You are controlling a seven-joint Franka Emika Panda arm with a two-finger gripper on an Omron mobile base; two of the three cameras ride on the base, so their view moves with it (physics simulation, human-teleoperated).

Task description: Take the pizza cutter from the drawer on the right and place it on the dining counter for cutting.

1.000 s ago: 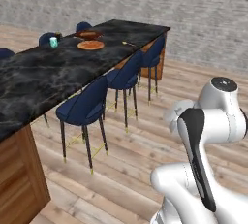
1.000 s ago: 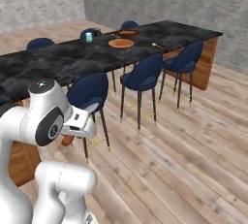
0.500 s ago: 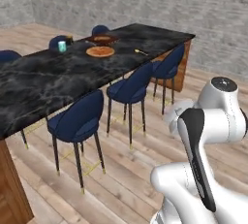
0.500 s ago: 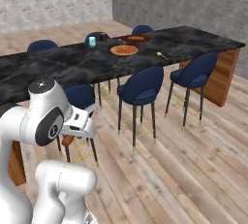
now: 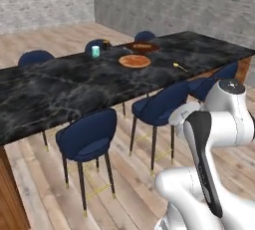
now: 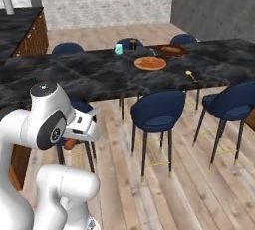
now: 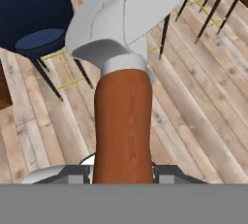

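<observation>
The pizza cutter point(image 7: 123, 121) stands up out of my gripper point(image 7: 123, 170), which is shut on its brown handle; the silver wheel blade point(image 7: 131, 5) spreads across the top of the hand view. From the right base, the gripper point(image 6: 75, 135) hangs at the end of the folded arm with a bit of brown handle point(image 6: 69, 144) below it, short of the counter's near edge. The dining counter point(image 5: 74, 89) point(image 6: 99, 74) is a long black marble top ringed by dark blue chairs point(image 5: 89, 137) point(image 6: 157, 110). The drawer is out of view.
On the counter lie a pizza on a plate point(image 5: 134, 60) point(image 6: 150, 63), a teal cup point(image 5: 95, 51) point(image 6: 118, 49), a wooden board point(image 5: 142, 46) and a small gold utensil point(image 6: 190, 74). A black worktop with wooden fronts point(image 6: 17, 25) stands far left. Plank floor lies below the gripper.
The whole scene has shifted in both base views, so the base has moved; the dining counter now lies broader across them. The arm keeps its folded pose.
</observation>
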